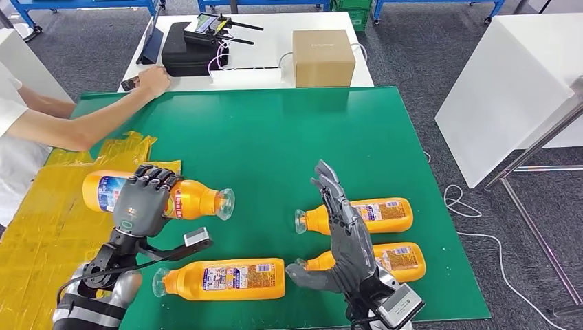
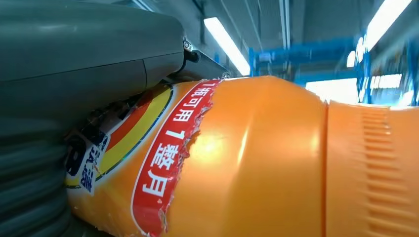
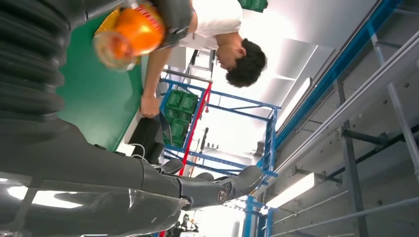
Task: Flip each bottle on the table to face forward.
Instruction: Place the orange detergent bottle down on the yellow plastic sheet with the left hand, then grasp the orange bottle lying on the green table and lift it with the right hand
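Left of frame: left hand (image 1: 141,199) wrapped over an orange bottle (image 1: 189,200), fingers clamped on its label; bottle lying crosswise, cap end pointing right. Lower centre: second bottle (image 1: 220,279) flat on the green mat (image 1: 275,137), cap left. Right of centre: right hand (image 1: 344,234) upright, fingers apart, holding nothing, partly hiding two more bottles (image 1: 371,214), caps left. Yellow sheet (image 1: 41,220) lower left; a person's arm (image 1: 75,127) upper left; cardboard box (image 1: 323,57) on white table behind.
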